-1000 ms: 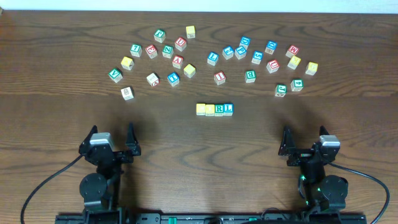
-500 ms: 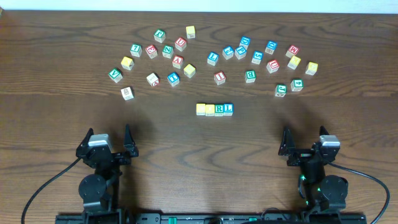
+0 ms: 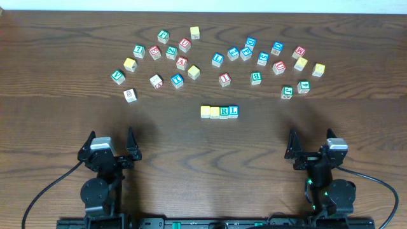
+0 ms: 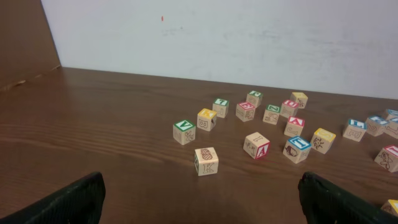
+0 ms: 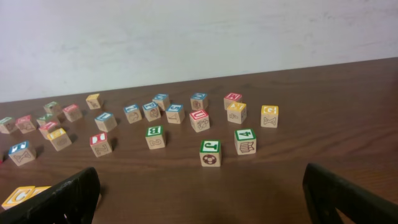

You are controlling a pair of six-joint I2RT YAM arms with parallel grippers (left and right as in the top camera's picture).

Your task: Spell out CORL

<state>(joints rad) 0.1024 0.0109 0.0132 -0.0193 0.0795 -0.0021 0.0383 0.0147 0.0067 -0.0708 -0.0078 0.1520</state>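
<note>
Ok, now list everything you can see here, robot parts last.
Lined-up blocks: four, two yellow, one green R, one blue L, touching in a row mid-table.
Loose blocks: about 27, mixed red, blue, green, yellow, scattered beyond the row.
Table: one, dark brown wood, under everything.
Wall: one, white, behind the table.
Left gripper: one, black, near edge, open, empty.
Right gripper: one, black, near edge, open, empty.

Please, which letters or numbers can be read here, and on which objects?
"R": green-lettered cube in the row
"L": blue-lettered cube beside it
"V": green-topped cube, left wrist view
"A": red-lettered cube, left wrist view
"4": numbered cube, right wrist view
"C": first yellow cube
Unreadable: second yellow cube; some other cubes are too small.
</note>
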